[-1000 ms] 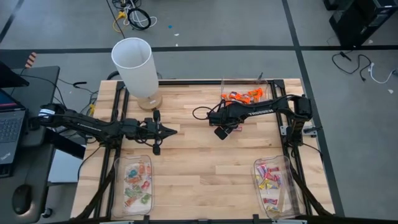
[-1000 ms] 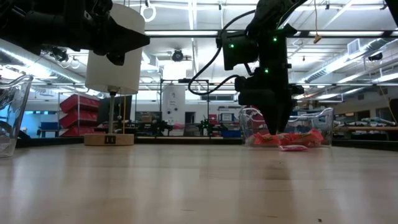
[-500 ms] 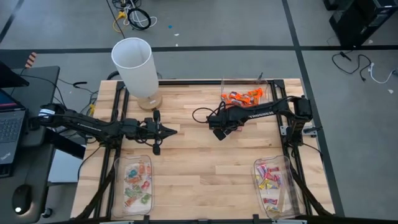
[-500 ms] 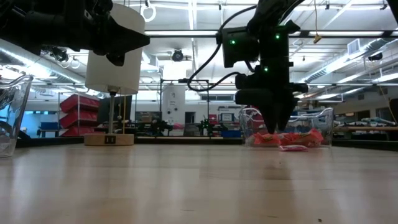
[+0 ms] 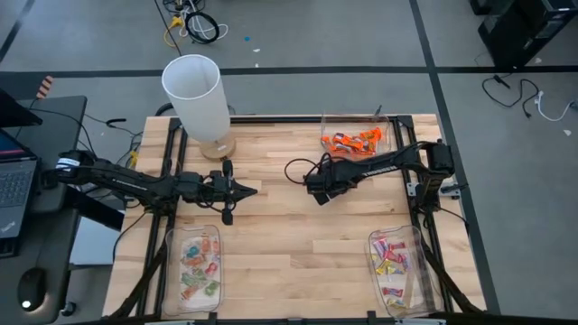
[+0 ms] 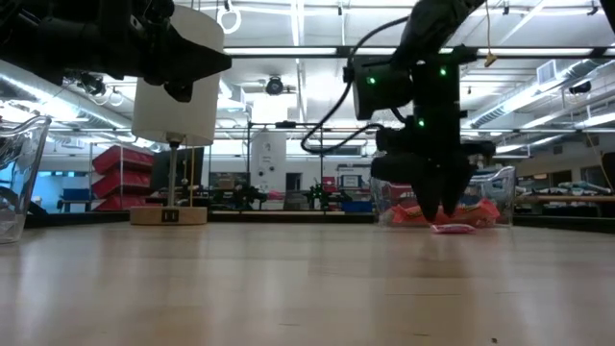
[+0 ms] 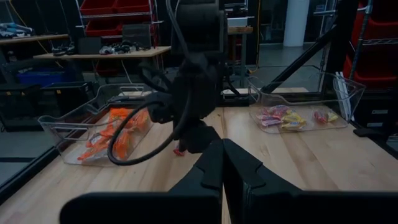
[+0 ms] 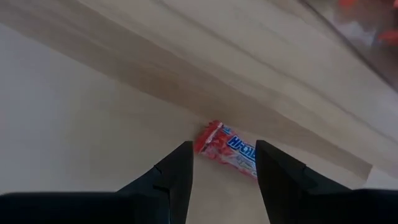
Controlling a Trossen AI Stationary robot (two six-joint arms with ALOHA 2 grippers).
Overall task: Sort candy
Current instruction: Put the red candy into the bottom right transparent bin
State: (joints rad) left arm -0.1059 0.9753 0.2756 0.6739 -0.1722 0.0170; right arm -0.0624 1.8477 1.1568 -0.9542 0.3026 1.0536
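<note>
One red-pink wrapped candy point(image 8: 227, 149) lies flat on the wooden table point(image 5: 289, 244), in front of the tray of orange candy point(image 5: 354, 140); the low view also shows this candy point(image 6: 452, 229). My right gripper point(image 8: 224, 167) hangs just above it, pointing steeply down, open, one finger on each side and not touching. In the high view that gripper point(image 5: 318, 188) hides the candy. My left gripper point(image 5: 251, 190) waits level over the table's left half, shut and holding nothing.
A white lamp point(image 5: 194, 95) stands at the far left. A clear tray of green-and-pink candy point(image 5: 199, 266) sits near left, and a tray of pink-and-yellow candy point(image 5: 393, 266) near right. Bare wood lies between them.
My right gripper has sunk toward the lone candy, shifted a little toward the table's right edge and rolled about its wrist. It has stayed open. The candy has not moved.
</note>
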